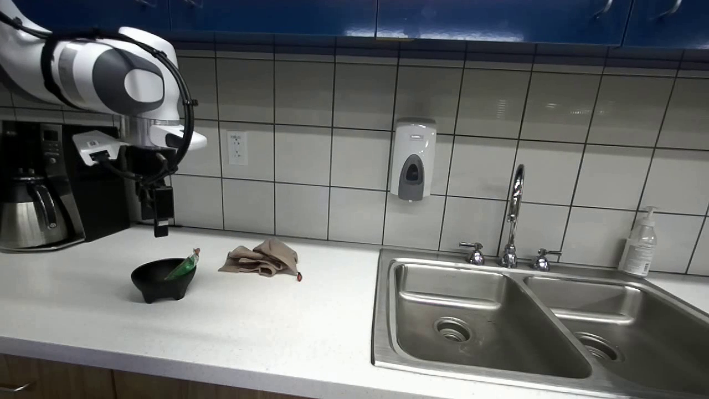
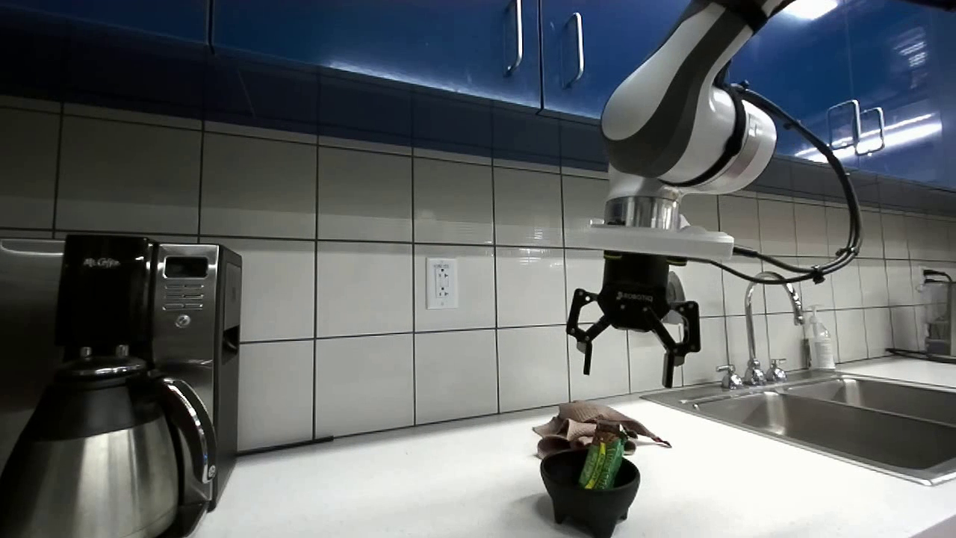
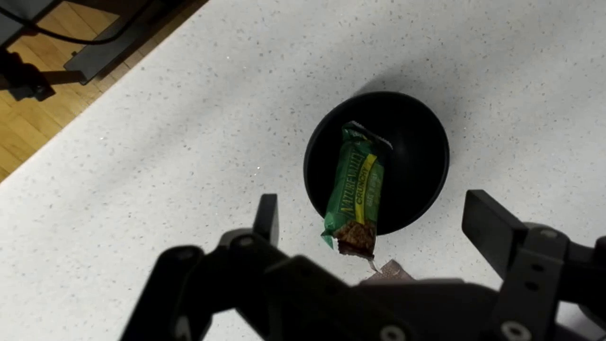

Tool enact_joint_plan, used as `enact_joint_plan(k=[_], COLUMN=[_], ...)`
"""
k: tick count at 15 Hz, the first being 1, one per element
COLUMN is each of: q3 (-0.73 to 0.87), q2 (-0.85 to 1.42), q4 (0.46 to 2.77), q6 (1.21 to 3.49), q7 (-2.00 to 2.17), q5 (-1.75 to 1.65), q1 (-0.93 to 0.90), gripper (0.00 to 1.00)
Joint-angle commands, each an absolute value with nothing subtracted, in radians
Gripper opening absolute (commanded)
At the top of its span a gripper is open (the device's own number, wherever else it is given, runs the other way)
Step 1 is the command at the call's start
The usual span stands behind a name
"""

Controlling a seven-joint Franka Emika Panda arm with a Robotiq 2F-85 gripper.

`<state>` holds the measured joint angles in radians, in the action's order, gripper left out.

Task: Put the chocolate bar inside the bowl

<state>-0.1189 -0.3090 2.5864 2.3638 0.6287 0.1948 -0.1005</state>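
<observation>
Inside the black footed bowl there is the Nature Valley Crunchy bar, wrapped in green; it lies tilted, with one end down in the bowl and the brown end leaning out over the rim. Above the bowl, and apart from it, hangs the Robotiq gripper, whose jaws stand wide from each other; in the wrist view, the bowl is seen in the gap between them. Under the bowl spreads the speckled white countertop. Near the bowl, on the side where the bar leans out, lies a crumpled brown cloth. Farther from the bowl, at one side, stands the Mr. Coffee coffee maker with its steel carafe; at the opposite side, well apart from the bowl, is the double steel sink with a curved faucet. Behind the bowl, in both exterior views, rises the tiled wall, which carries a power outlet and, farther from the bowl, a soap dispenser. Much higher than the bowl hang the blue cabinets.
</observation>
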Motion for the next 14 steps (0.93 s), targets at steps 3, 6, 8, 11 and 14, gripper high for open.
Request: enact_joint_plan(k=[3,6,8,11,14], q3=[-0.089,-0.062,-0.046,-0.029,-0.036], q2=[-0.459,-0.514,-0.549,-0.584,-0.608], q4=[2.641,2.667,2.685,2.703,2.720], q6=[2.173,2.089,2.049,2.012,2.003], q7=[0.426,0.340,0.293,0.244,0.233], q5=[0.151,0.123,0.099,0.069,0.035], q1=[-0.063,-0.040,-0.021,0.001,0.016], gripper=[1.00,1.00,1.00,1.00,1.00])
